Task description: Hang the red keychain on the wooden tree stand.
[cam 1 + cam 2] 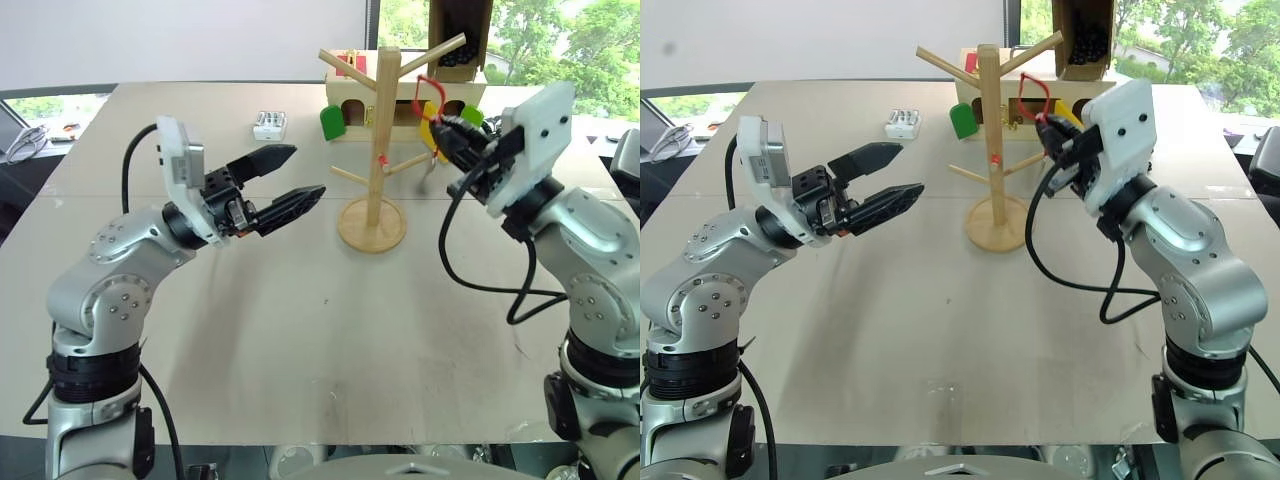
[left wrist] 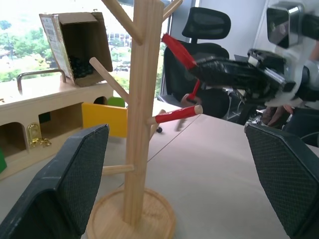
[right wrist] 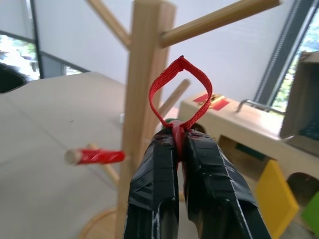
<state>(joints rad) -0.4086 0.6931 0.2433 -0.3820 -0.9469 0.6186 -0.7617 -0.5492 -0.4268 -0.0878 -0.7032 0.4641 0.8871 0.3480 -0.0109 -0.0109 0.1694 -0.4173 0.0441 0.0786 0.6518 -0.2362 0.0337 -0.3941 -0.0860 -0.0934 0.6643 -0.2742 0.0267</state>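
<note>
While the left pincer (image 1: 290, 177) gapes, the right pincer (image 3: 178, 144) pinches the red keychain (image 3: 179, 92) beside the wooden tree stand (image 1: 380, 150).

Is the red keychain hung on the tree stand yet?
No. The red keychain is pinched in the shut right gripper, beside the wooden tree stand.

The wide near half of the counter (image 1: 300, 350) lies bare, leaving open passage between the two arms. Toward the far edge, the wooden tree stand (image 1: 383, 140) rises with pegs angled outward on both sides, and the wooden box (image 1: 400, 95) sits close behind it, blocking that side. The right gripper (image 1: 440, 125), clamped on the red keychain (image 3: 179, 94), hangs just beside the stand's right-hand pegs.
</note>
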